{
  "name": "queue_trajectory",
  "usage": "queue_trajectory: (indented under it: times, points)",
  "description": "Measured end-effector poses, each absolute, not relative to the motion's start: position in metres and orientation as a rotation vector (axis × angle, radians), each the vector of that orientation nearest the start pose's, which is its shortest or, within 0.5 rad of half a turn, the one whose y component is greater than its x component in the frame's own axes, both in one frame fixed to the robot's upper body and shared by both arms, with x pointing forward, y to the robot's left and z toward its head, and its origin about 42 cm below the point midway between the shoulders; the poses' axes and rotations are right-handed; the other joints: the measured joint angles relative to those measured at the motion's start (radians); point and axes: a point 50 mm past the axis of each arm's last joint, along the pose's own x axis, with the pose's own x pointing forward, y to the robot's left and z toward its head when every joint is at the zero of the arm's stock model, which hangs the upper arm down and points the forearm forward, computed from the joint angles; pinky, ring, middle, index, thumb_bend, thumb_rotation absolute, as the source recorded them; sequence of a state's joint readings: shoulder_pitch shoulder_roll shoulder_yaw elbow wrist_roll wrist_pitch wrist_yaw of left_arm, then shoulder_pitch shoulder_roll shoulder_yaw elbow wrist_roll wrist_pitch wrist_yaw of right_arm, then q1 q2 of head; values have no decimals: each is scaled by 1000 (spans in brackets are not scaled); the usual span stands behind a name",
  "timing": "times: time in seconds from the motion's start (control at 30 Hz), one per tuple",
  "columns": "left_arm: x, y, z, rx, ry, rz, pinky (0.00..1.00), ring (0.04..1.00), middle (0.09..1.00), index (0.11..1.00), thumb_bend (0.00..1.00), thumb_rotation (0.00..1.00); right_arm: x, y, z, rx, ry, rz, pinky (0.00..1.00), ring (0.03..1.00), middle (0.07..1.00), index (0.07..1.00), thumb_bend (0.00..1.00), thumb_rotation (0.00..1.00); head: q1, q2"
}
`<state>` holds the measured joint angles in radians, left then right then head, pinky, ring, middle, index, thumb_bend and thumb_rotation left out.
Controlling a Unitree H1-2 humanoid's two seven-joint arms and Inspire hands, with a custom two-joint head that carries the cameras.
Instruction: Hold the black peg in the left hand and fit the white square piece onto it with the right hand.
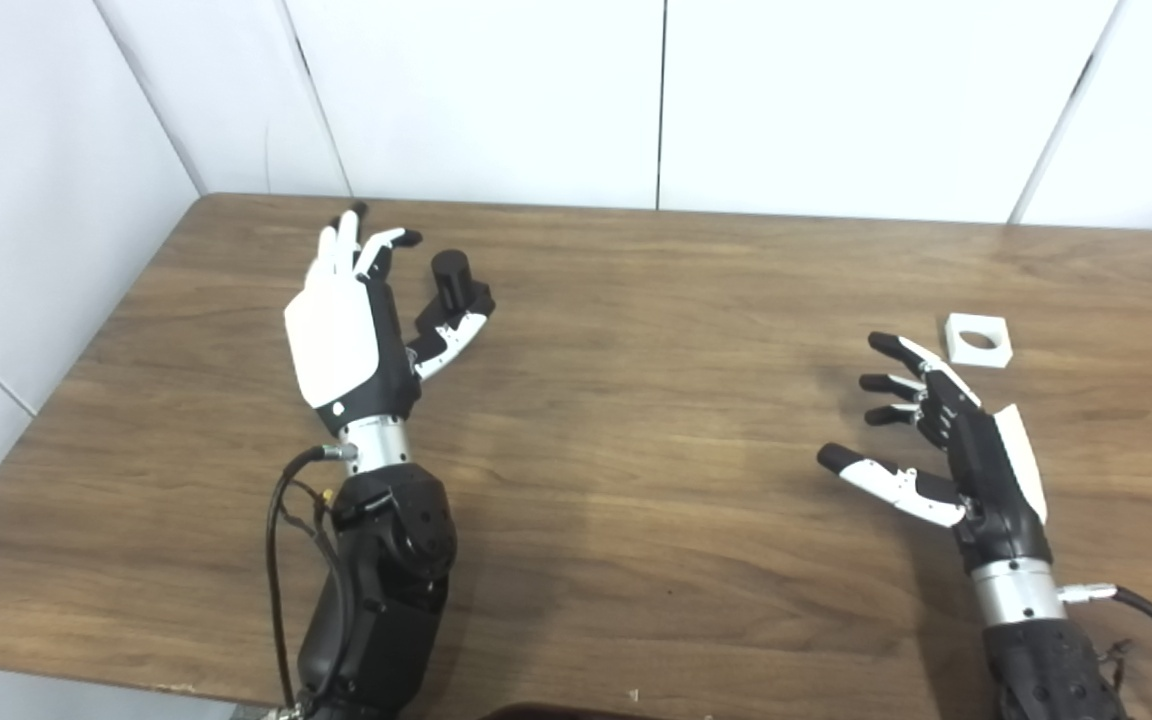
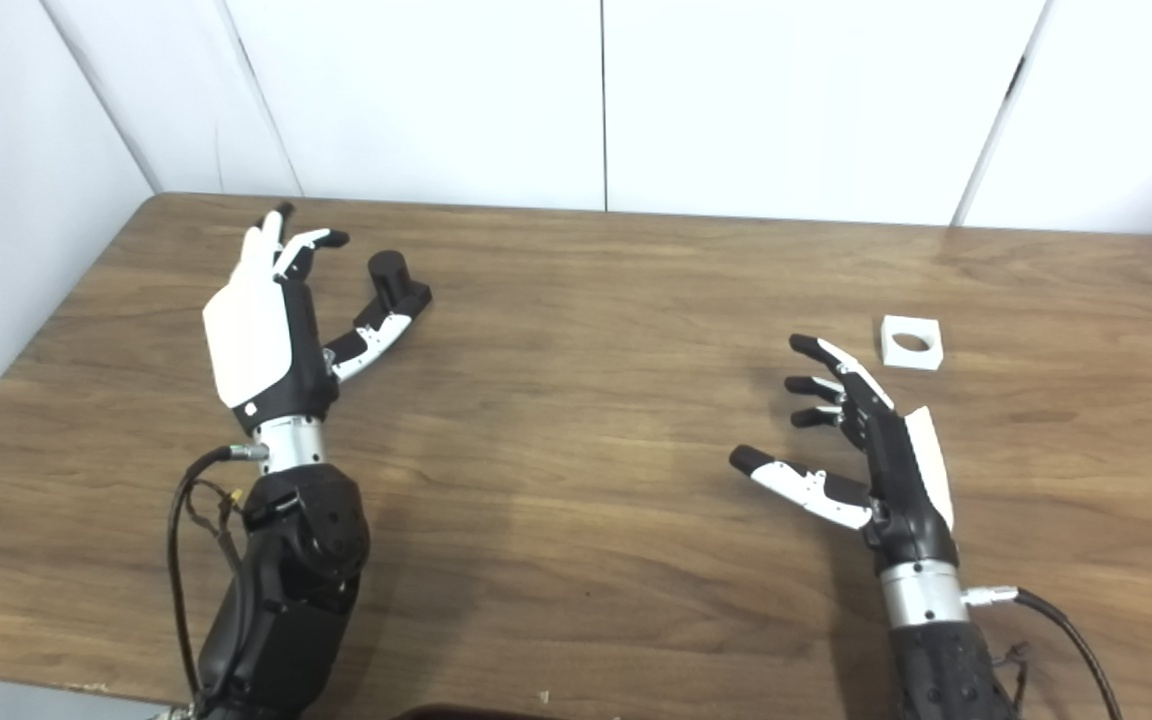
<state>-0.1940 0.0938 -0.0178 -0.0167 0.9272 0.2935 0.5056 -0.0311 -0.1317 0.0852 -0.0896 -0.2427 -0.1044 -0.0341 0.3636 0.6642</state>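
Observation:
The black peg (image 1: 454, 279) stands upright on its square base on the wooden table (image 1: 636, 420), at the far left. My left hand (image 1: 356, 320) is open beside it, fingers spread; the peg sits between the thumb and the fingers, and I cannot tell if they touch. The white square piece (image 1: 978, 339), with a round hole in it, lies flat at the right. My right hand (image 1: 936, 440) is open and empty, a little nearer than the piece and to its left. The same scene shows in the right eye view, with the peg (image 2: 391, 276) and the piece (image 2: 911, 342).
White wall panels (image 1: 656, 100) rise behind the table's far edge and along its left side. The table's front edge runs along the bottom of the picture. Cables hang from both forearms.

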Motion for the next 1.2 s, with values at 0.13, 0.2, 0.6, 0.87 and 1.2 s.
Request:
queue_trajectory:
  times: [0.13, 0.2, 0.6, 0.87, 1.2]
  points:
    - [337, 253, 173, 1021, -198, 676, 922, 989, 990, 701, 779, 383, 291, -223, 135, -363, -238, 69, 609, 749, 870, 819, 817, 378, -3, 3]
    - [341, 255, 174, 1039, -191, 686, 913, 990, 988, 692, 782, 386, 291, -223, 136, -363, -244, 70, 617, 748, 869, 818, 824, 386, -6, 5]
    - [353, 261, 156, 1187, -78, 700, 1000, 1000, 999, 690, 869, 491, 291, -224, 136, -362, -249, 68, 613, 739, 870, 806, 814, 363, -14, 8]
    - [361, 265, 142, 1206, -18, 663, 1000, 1000, 992, 660, 888, 481, 290, -224, 137, -362, -253, 68, 620, 739, 872, 802, 814, 366, -14, 9]
    - [363, 269, 126, 1201, 44, 634, 1000, 1000, 979, 620, 902, 466, 290, -224, 137, -367, -255, 66, 632, 741, 873, 800, 817, 371, -21, 11]
